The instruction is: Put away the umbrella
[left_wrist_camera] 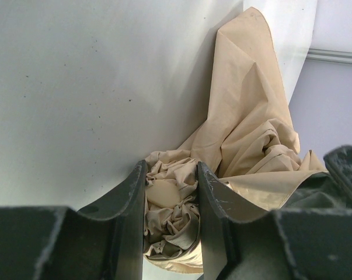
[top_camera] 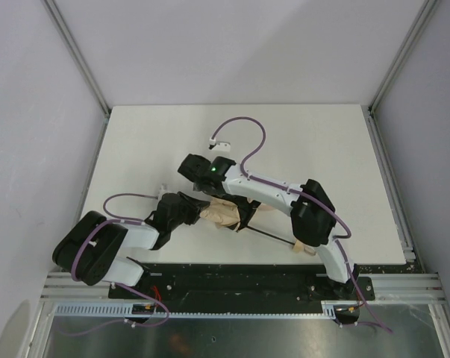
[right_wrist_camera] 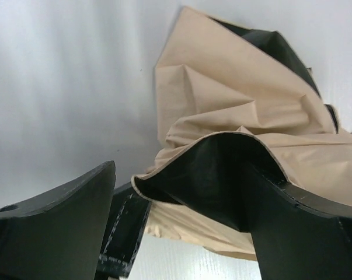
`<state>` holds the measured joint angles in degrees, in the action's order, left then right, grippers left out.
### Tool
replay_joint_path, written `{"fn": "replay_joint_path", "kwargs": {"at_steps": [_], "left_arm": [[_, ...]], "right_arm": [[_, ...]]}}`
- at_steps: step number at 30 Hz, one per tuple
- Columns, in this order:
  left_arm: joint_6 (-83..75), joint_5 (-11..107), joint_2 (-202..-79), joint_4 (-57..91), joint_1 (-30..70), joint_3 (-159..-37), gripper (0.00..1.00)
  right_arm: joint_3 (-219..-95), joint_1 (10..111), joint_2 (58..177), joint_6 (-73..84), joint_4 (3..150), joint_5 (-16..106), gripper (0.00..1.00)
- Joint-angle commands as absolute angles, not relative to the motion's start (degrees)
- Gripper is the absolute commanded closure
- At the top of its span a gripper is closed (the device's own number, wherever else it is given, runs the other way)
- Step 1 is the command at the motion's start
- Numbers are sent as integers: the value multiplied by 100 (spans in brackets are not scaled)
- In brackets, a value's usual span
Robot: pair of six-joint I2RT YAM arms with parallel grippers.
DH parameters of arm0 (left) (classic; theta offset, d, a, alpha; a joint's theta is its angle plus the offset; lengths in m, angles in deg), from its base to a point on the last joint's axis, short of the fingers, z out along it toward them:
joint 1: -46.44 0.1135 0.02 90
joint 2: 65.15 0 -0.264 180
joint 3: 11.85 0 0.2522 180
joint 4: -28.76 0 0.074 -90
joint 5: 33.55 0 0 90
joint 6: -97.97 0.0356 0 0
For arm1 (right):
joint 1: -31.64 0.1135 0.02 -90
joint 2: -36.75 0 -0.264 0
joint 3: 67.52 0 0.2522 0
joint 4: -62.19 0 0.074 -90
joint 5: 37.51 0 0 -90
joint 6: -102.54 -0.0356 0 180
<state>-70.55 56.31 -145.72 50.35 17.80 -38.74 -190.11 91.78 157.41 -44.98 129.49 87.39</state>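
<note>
Beige cloth shows in both wrist cams. The umbrella (top_camera: 221, 212) lies on the white table (top_camera: 157, 134), near the front edge and roughly in the middle, with its canopy crumpled in a heap between the two arms. Its thin black shaft (top_camera: 268, 236) runs off to the right toward the handle (top_camera: 303, 248), a pale knob half tucked under the elbow of the right arm (top_camera: 273, 192).

The left gripper (left_wrist_camera: 171, 175) comes in from the left, its jaws nearly closed and pinching a wad of bunched canopy. The cloth fills the narrow gap between the fingers (left_wrist_camera: 132, 221).

The right gripper (right_wrist_camera: 176, 163) is spread wide and isn't clamping anything that I can see. A fold of canopy with a dark underside hangs between the jaws and drapes over one finger, hiding its tip. The other finger (right_wrist_camera: 65, 227) is bare and clear of the cloth.

From above, the right arm sweeps across the canopy and covers a good part of it, so I can't tell how the far side of the cloth lies. A purple cable (top_camera: 258, 142) loops off that arm out over the table, ending in a small white plug (top_camera: 219, 139) well behind the umbrella. The left arm (top_camera: 127, 237) has its own purple loop.
</note>
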Motion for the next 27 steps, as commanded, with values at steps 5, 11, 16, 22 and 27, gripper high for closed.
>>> {"fn": "replay_joint_path", "kwargs": {"at_steps": [5,11,16,22,27], "left_arm": [[-6731,5797,-14491,4725,1744,-3735,100],[-6797,5774,-14606,4725,1745,-3739,100],[-6793,5857,-14614,4733,1744,-3747,100],[-6764,5901,-14547,4729,1744,-3713,100],[-6721,5975,-14433,4730,1744,-3694,100]], "right_arm": [[-19713,9171,16121,-4939,13805,9629,35],[-19481,9051,15652,-3963,13104,9223,96],[-16938,8972,13576,-2641,10043,7776,100],[-14373,8290,12132,-1748,7818,5026,100],[-12921,7945,11507,-1566,6541,4141,91]]}}
